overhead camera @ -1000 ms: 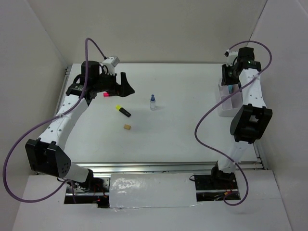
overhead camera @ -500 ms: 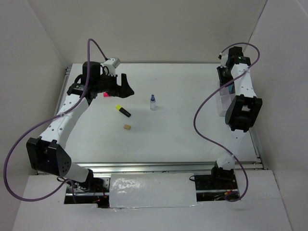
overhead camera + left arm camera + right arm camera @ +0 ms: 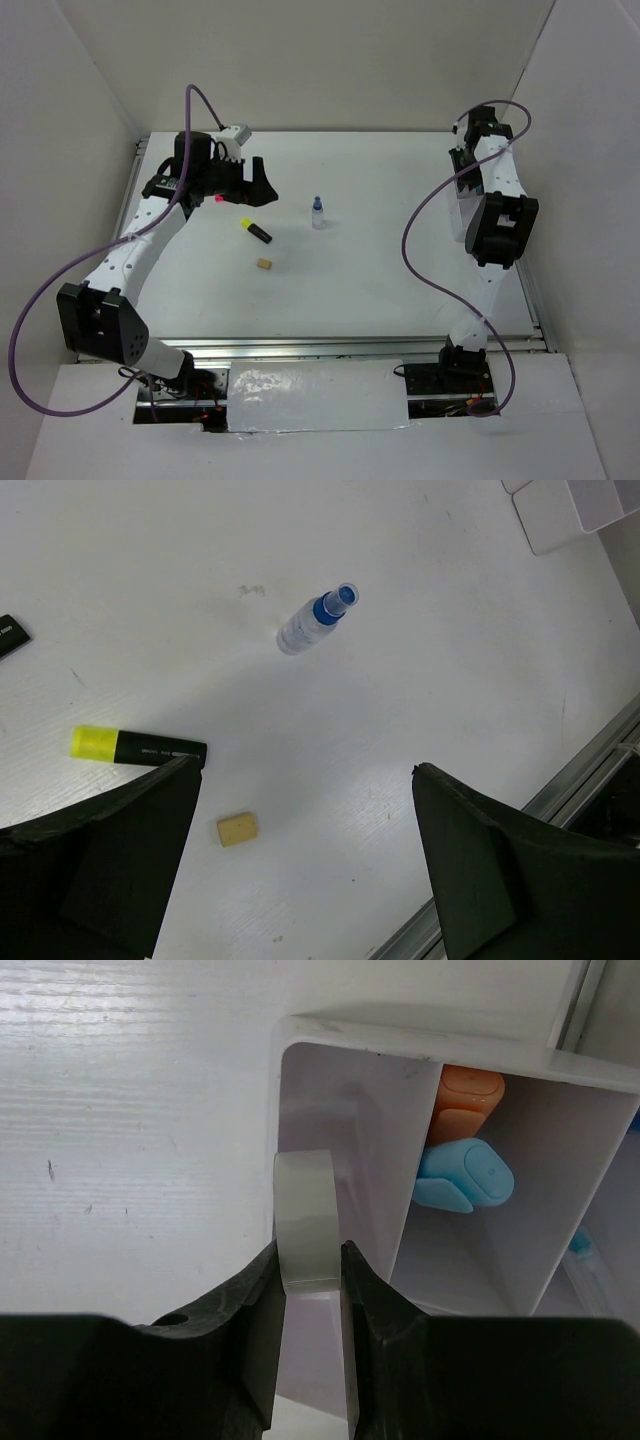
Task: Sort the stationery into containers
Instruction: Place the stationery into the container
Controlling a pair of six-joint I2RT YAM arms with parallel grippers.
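Observation:
My right gripper point(image 3: 310, 1252) is shut on a pale block, held edge-on over the near wall of the clear organiser tray point(image 3: 400, 1045). One compartment behind it holds an orange piece point(image 3: 465, 1100) and a light-blue piece point(image 3: 465, 1175). My left gripper point(image 3: 303, 767) hangs open above the table with nothing between its fingers. Below it lie the yellow highlighter point(image 3: 135, 747), the tan eraser point(image 3: 238, 828) and the small blue-capped bottle point(image 3: 315, 620). The pink highlighter point(image 3: 217, 198) lies just under the left wrist.
In the top view the tray point(image 3: 460, 215) stands at the table's right edge, mostly behind my right arm point(image 3: 500, 225). A metal rail point(image 3: 590, 780) runs along the table's near edge. White walls close in the back and both sides.
My right arm has come down lower over the tray, still holding the block. The left arm has barely moved, and the loose items lie where they were.

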